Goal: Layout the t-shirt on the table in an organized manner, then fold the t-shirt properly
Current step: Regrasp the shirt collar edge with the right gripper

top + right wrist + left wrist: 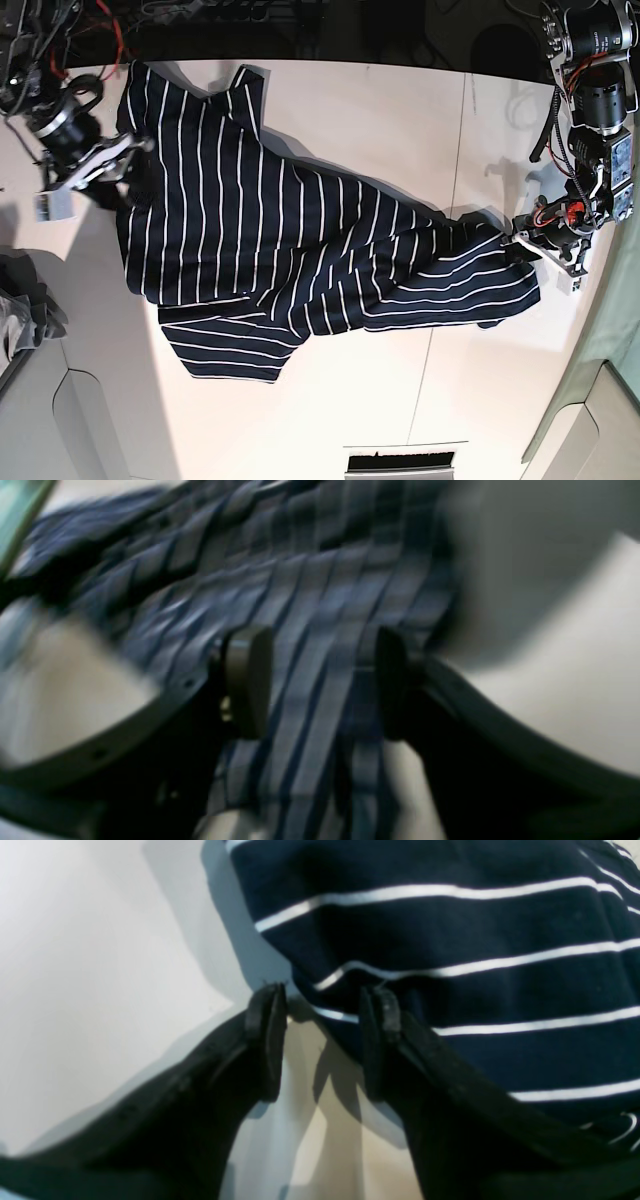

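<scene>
The t-shirt (290, 240), dark navy with thin white stripes, lies stretched and creased across the white table (360, 110). My left gripper (520, 240) is at the shirt's right end. In the left wrist view the left gripper (325, 992) stands open, with a corner of the t-shirt (450, 940) reaching between its fingers and the right finger over the cloth. My right gripper (125, 160) is at the shirt's left edge. In the blurred right wrist view the right gripper (320, 680) has its fingers apart, and the t-shirt (310, 580) lies well below them.
A small grey cloth (20, 300) lies at the table's left edge. A thin dark seam (452, 200) crosses the table on the right. A slotted panel (400, 462) sits at the near edge, and a pale green surface (610, 330) borders the right side.
</scene>
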You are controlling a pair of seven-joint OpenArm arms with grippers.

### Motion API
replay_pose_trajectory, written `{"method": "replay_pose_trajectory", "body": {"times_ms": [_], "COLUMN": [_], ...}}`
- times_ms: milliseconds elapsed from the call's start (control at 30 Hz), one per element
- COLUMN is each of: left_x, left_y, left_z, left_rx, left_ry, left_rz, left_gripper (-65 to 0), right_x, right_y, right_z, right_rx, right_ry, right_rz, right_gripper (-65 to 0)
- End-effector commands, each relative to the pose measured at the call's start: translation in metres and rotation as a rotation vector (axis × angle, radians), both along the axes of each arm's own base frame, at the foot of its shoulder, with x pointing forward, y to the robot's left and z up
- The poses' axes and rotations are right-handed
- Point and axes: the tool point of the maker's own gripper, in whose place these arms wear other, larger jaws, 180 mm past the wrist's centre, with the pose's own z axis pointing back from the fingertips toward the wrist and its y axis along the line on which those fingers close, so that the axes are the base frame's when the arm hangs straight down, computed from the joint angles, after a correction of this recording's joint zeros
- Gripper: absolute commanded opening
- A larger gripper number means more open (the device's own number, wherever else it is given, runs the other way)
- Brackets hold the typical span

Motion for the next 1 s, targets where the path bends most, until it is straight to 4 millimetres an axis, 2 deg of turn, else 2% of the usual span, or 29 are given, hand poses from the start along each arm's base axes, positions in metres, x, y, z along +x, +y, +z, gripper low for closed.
{"method": "replay_pose_trajectory", "body": {"times_ms": [0,67,133,167,233,467,533,600,633,700,767,800,967], "left_x": [0.010,0.010,0.010,0.010,0.010,0.012,0.013,0.014,0.014,0.013,0.012,0.012,0.013], "left_y": [0.008,0.007,0.007,0.007,0.007,0.005,0.005,0.005,0.004,0.005,0.006,0.008,0.015], "left_z": [0.014,0.014,0.014,0.014,0.013,0.015,0.017,0.017,0.017,0.017,0.017,0.018,0.022], "left_rx": [0.013,0.013,0.012,0.012,0.013,-0.015,-0.023,-0.023,-0.023,-0.022,-0.020,-0.016,-0.016], "left_ry": [-0.034,-0.035,-0.036,-0.036,-0.034,-0.045,-0.051,-0.053,-0.054,-0.053,-0.048,-0.048,-0.058], "left_rz": [0.003,0.003,0.003,0.003,0.003,0.011,0.015,0.015,0.015,0.015,0.015,0.016,0.026], "left_gripper": [-38.1,-38.1,-38.1,-38.1,-38.1,-38.1,-38.0,-34.5,-32.4,-29.6,-29.1,-29.1,-29.1], "right_x": [0.008,0.011,0.013,0.011,0.006,-0.022,-0.029,-0.033,-0.032,-0.029,-0.025,-0.024,-0.041], "right_y": [-0.010,-0.016,-0.001,0.010,0.032,0.100,0.108,0.108,0.106,0.097,0.086,0.083,0.082], "right_z": [0.012,0.016,0.023,0.026,0.029,-0.006,-0.014,-0.018,-0.019,-0.018,-0.017,-0.017,-0.027], "right_rx": [-0.001,0.017,0.060,0.089,0.153,0.114,0.088,0.083,0.079,0.069,0.063,0.059,0.063], "right_ry": [-0.047,-0.051,-0.073,-0.082,-0.081,0.045,0.067,0.082,0.082,0.075,0.073,0.074,0.121], "right_rz": [-0.018,-0.032,0.041,0.093,0.170,0.386,0.413,0.410,0.400,0.369,0.327,0.319,0.319], "right_gripper": [-39.3,-49.9,-62.6,-65.0,-65.0,-65.0,-65.0,-65.0,-60.6,-47.3,-37.3,-35.1,-34.7]}}
